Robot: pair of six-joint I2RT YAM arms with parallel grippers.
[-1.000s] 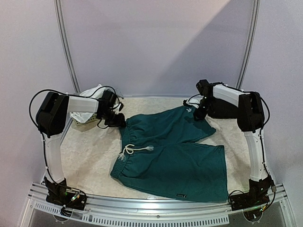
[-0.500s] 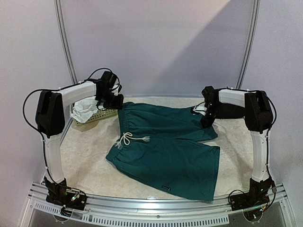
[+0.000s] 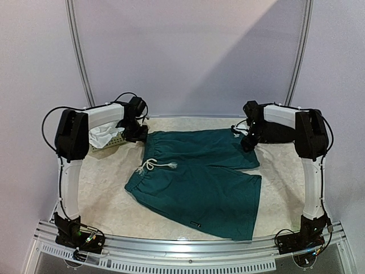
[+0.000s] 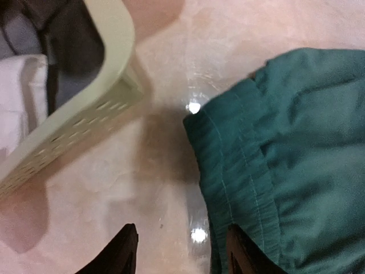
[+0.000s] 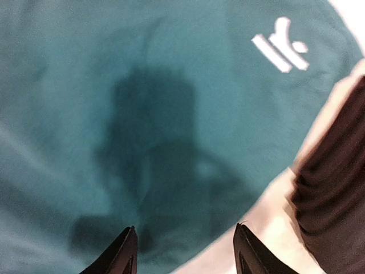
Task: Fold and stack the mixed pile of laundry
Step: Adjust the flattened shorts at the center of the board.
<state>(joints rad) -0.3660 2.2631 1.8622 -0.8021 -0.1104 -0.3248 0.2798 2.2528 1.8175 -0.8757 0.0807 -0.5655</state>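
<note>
My left pincer and right pincer are spread and hold nothing. The green shorts lie on the table between them. If I pinch only one layer, the fold could go crooked.

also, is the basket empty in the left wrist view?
No, the basket holds a white cloth and some dark fabric behind its perforated wall.

Pale perf. basket, marbled table
</note>
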